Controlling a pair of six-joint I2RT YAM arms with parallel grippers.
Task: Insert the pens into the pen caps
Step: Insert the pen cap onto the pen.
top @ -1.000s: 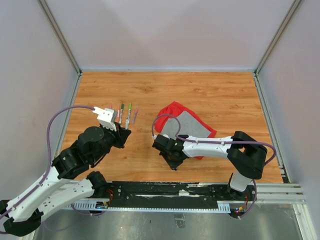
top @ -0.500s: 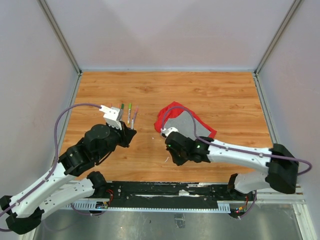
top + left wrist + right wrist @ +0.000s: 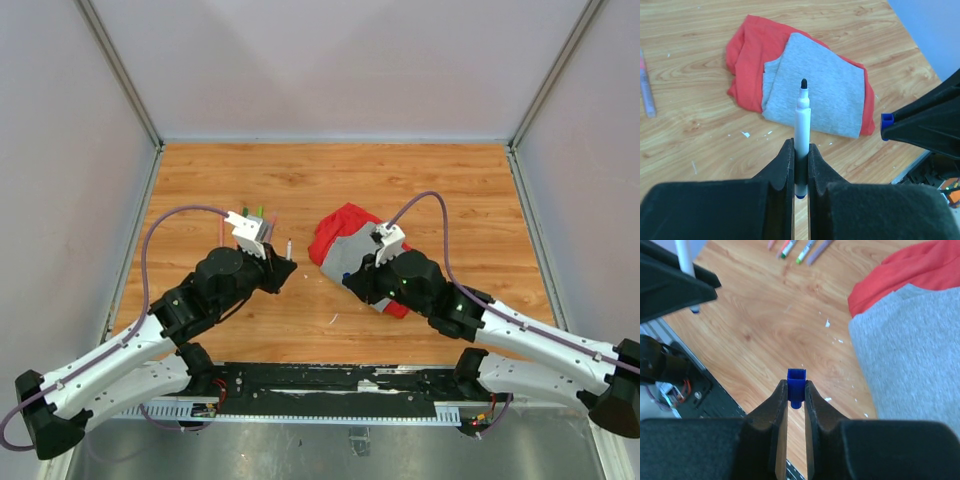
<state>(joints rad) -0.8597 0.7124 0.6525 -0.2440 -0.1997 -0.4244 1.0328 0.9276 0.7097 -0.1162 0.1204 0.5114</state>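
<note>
Left gripper (image 3: 801,152): clamped on a slim white marker pen (image 3: 801,117) with a blue tail end. The bare dark felt tip points up, and the barrel stands crosswise to the fingers.

Right gripper (image 3: 796,390): pinching a small blue plastic cap (image 3: 796,381). Its squarish end, probably the mouth, sticks out past the fingertips.

Both are held above the wooden table (image 3: 450,190) near its middle, apart and roughly facing each other.

Step in hand, as I read it: mating tip and cap.
- Line the two axes up before closing the gap.
- Approach slowly and push along the barrel only.
- The cap is held by a short length, so a sideways nudge could twist it.

A crumpled red-and-grey cloth (image 3: 815,85) lies beside the right gripper. The loose pens (image 3: 800,247), with green and pink ends, lie in a row on the table, well to the left.
</note>
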